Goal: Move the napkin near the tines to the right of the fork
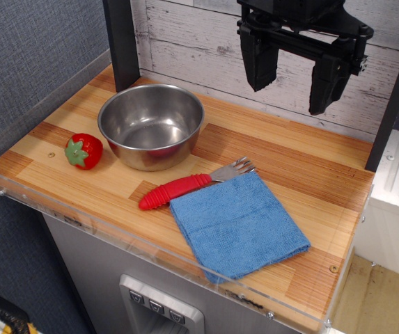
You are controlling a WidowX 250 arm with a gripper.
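Observation:
The blue terry-cloth napkin [238, 225] lies flat and folded on the wooden tabletop, at the front right. Its upper left edge lies right against the fork [185, 187]; I cannot tell whether they touch. The fork has a ribbed red handle and lies at a slant, handle to the lower left. Its silver tines [237, 167] point up and right, just above the napkin's top corner. My black gripper [293, 89] hangs open and empty high above the table's back right, well clear of the napkin and fork.
A steel bowl [151, 124] stands left of the tines. A red toy strawberry [83, 151] sits at the far left. A clear plastic rim [102, 226] runs along the table's front and left. A black post [122, 42] stands at the back.

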